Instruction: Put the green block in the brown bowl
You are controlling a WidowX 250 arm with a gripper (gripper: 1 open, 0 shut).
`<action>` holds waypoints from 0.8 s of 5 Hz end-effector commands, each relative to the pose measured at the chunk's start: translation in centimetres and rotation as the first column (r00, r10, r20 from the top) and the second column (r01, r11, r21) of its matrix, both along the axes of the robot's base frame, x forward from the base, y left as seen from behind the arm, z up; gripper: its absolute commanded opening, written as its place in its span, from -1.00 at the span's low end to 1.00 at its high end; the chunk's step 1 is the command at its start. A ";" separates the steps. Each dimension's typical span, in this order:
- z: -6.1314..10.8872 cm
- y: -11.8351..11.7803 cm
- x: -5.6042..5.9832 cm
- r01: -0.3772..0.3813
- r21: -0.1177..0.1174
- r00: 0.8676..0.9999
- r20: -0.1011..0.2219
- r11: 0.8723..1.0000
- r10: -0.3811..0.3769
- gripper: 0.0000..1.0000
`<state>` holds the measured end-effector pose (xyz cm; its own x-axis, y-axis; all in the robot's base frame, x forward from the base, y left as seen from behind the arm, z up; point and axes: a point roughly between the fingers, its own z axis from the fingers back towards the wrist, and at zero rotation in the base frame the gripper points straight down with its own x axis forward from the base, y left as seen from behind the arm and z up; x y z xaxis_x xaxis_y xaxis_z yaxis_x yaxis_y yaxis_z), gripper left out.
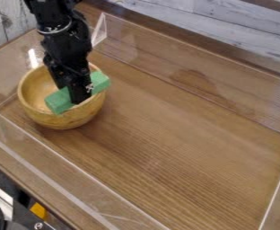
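The brown bowl (37,111) sits at the left of the wooden table, round, light wood, thick-walled. The green block (68,100) is tilted above its opening, its upper end (100,82) sticking out over the right rim. My black gripper (74,87) comes down from above over the bowl's right half and is shut on the green block around its middle. The arm hides the bowl's far rim.
Clear plastic walls (154,54) fence the wooden table on all sides, with a low front wall (94,193) near the camera. A white plank wall stands behind. Open tabletop (190,126) stretches to the right of the bowl.
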<state>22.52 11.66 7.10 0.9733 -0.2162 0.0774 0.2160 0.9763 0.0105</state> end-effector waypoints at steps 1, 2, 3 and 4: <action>-1.1 0.9 -0.1 0.003 0.014 1.000 -0.007 1.000 -0.002 -1.00; -2.7 1.9 -0.6 0.001 0.021 1.000 -0.023 1.000 -0.001 -1.00; -3.4 2.5 -0.8 -0.002 0.024 1.000 -0.028 1.000 0.003 -1.00; -3.3 2.4 -1.7 -0.040 0.029 0.999 -0.035 0.999 0.041 -1.00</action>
